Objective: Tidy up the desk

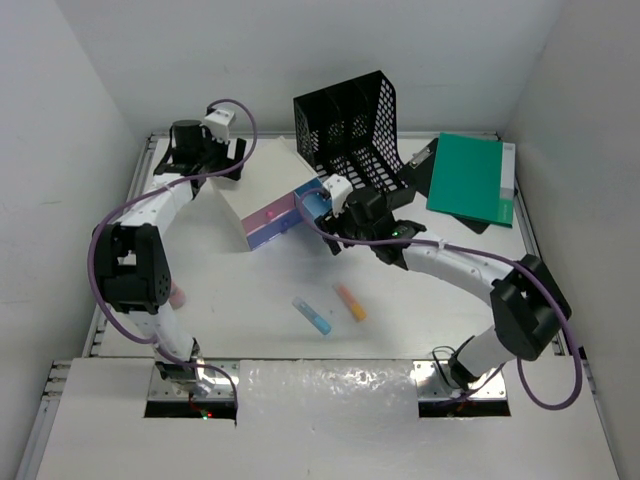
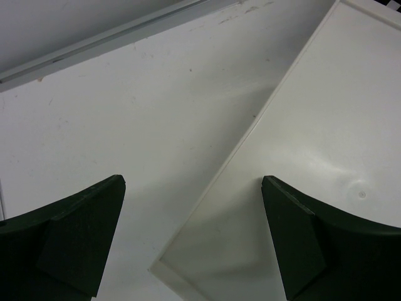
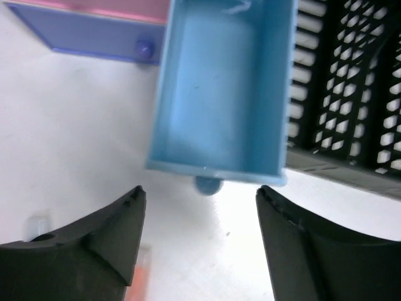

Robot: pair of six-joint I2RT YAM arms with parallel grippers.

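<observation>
The white desk (image 1: 260,300) holds a cream-topped drawer box (image 1: 265,185). Its light blue drawer (image 1: 312,205) is pulled out and looks empty in the right wrist view (image 3: 219,94). My right gripper (image 1: 332,228) is open and empty, just in front of the drawer's round knob (image 3: 208,185) without touching it. My left gripper (image 1: 222,166) is open and empty, hovering over the box's back left corner. In the left wrist view the box top (image 2: 326,138) and bare desk (image 2: 125,113) lie between the open fingers.
A black mesh file rack (image 1: 350,125) stands behind the right gripper, close to the drawer (image 3: 351,94). A green folder (image 1: 468,178) lies at the back right. A blue marker (image 1: 312,315) and an orange marker (image 1: 350,302) lie mid-desk. A closed purple drawer (image 3: 94,37) sits left of the open one.
</observation>
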